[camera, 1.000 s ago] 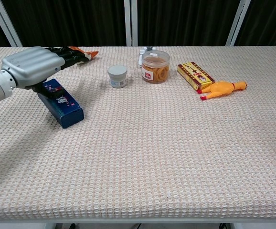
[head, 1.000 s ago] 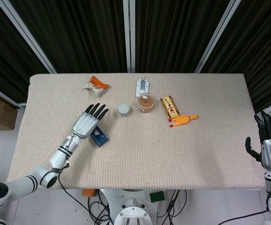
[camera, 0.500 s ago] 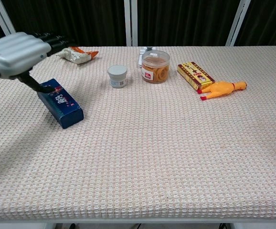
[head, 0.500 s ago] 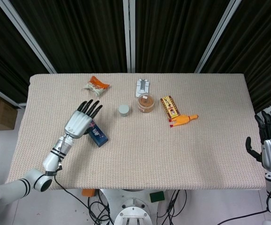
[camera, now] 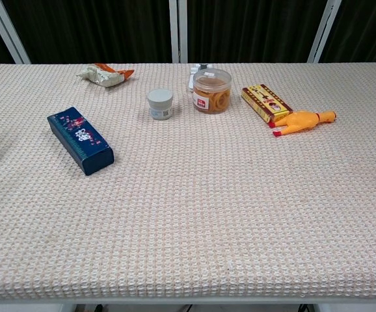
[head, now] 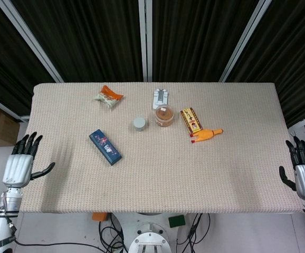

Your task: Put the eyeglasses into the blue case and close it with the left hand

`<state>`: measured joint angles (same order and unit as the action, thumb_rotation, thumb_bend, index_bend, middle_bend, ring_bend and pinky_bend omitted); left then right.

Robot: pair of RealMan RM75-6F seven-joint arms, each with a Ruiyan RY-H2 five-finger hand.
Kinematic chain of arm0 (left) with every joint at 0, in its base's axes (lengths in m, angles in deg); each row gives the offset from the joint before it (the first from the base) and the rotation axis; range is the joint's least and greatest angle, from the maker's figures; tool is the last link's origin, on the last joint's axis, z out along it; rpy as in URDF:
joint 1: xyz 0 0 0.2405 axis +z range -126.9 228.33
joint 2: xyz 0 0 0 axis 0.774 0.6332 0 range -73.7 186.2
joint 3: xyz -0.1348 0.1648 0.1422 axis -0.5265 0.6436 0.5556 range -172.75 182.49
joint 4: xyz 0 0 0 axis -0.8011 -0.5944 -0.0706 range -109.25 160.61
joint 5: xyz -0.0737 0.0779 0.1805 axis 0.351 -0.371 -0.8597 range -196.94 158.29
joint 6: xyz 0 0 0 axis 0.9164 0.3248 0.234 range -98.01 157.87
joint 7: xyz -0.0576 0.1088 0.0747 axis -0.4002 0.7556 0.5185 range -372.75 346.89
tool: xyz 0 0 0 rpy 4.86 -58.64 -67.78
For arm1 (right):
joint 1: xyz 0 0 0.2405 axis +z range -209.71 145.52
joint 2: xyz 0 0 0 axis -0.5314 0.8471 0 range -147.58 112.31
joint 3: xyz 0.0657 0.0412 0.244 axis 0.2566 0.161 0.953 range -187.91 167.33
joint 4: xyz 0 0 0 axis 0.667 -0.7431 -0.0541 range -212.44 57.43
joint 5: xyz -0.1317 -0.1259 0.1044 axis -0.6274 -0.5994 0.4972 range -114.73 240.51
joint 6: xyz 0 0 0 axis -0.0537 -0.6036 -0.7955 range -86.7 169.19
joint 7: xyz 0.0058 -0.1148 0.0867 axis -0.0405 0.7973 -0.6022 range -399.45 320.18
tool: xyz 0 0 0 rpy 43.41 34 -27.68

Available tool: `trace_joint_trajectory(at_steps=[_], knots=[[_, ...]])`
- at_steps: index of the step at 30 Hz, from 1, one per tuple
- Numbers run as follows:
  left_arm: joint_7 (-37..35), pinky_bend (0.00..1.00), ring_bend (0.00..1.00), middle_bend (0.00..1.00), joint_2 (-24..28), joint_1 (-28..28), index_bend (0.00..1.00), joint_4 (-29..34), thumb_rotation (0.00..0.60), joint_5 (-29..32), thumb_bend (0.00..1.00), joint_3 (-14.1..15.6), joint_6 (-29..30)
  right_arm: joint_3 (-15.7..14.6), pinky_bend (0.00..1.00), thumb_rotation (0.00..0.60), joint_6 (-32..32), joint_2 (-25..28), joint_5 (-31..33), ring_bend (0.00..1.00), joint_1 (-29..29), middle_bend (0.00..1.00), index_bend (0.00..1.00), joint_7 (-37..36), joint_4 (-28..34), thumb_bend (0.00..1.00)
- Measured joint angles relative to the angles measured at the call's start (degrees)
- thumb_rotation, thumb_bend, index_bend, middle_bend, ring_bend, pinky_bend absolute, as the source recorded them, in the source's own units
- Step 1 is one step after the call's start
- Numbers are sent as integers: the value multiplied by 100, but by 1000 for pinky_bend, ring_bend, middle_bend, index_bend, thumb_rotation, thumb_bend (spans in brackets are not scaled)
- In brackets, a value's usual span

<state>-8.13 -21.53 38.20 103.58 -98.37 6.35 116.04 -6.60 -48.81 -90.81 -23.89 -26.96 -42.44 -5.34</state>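
Off the near corners of the table (head: 158,174), the left hand (head: 19,166) at eight o'clock and the right hand (head: 304,176) at four o'clock hang with fingers released, holding nothing. The blue case (head: 105,147), closed, lies at nine o'clock. Beyond it, near twelve, stands a small grey jar (head: 139,123).

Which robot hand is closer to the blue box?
Left. The left hand hangs off the table's left edge, on the same side as the blue case. The right hand is off the far right edge, across the table.
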Motion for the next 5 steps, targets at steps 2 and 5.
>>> trace_joint_trajectory(at_steps=[2,5], knots=[[-172,140,0,0,79,155,0,34,0,-48,94,116,73,-78,0,571,231,89,117,0,-46,0,0,210,167,469],[-244,139,0,0,133,248,0,46,0,-210,94,188,126,-192,0,573,501,149,281,0,-114,0,0,408,296,476]])
